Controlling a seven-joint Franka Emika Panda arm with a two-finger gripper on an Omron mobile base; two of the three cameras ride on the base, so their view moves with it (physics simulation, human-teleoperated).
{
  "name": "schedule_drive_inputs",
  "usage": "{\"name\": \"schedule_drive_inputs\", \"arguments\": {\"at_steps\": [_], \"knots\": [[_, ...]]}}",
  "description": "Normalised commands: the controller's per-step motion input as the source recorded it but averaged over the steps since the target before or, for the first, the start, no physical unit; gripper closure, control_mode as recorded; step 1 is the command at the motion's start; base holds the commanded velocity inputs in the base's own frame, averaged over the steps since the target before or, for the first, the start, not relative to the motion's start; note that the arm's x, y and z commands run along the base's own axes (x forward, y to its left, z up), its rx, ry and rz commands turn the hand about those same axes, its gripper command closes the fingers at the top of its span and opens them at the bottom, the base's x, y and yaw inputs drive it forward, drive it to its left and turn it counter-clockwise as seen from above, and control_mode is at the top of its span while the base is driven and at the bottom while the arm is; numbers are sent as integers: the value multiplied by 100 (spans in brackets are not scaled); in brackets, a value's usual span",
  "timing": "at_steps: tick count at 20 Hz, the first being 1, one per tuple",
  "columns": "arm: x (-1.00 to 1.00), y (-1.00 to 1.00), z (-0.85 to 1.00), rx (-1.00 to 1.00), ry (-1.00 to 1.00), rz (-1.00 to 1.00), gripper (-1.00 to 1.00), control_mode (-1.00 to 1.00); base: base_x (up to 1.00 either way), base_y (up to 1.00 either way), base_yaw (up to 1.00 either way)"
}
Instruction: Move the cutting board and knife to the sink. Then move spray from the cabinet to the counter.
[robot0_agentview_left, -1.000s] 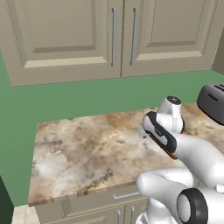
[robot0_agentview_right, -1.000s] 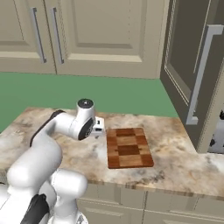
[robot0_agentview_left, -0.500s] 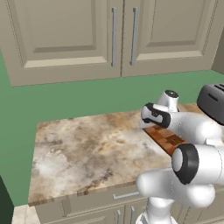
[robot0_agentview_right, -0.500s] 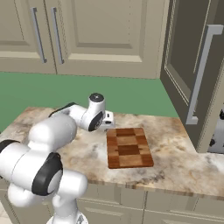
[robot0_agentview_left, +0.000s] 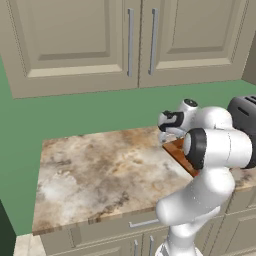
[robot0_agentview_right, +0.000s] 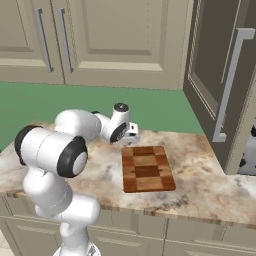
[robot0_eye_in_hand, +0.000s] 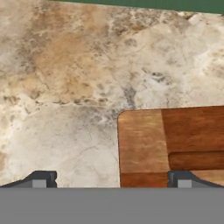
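Observation:
The checkered wooden cutting board lies flat on the marbled counter, and its near-left edge shows beside my arm. My gripper hovers low over the board's far left corner, also seen as the gripper. In the hand view the gripper is open, its fingertips wide apart, one over bare stone and one over the board. Nothing is held. The beige wall cabinet above has both doors shut. The knife, the sink and the spray are out of view.
A dark toaster stands on the counter at the right, behind my arm. A tall dark grey-brown unit with a long grey handle bounds the counter on the right. Green wall runs behind the counter.
The arm has swung its elbow forward and carried the hand toward the board's far left corner. The jaws stayed open and the board has not moved.

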Motion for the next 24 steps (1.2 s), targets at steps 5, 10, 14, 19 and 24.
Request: {"name": "schedule_drive_inputs", "arguments": {"at_steps": [5,10,14,19,24], "knots": [[44,-6,-22,0,0,0,-100,-100,0,0,0],[45,-1,-34,0,0,0,-100,-100,0,0,0],[44,-1,-41,0,0,0,-100,-100,0,0,0],[47,0,-32,0,0,0,-100,-100,0,0,0],[47,-1,-24,0,0,0,-100,-100,0,0,0]]}}
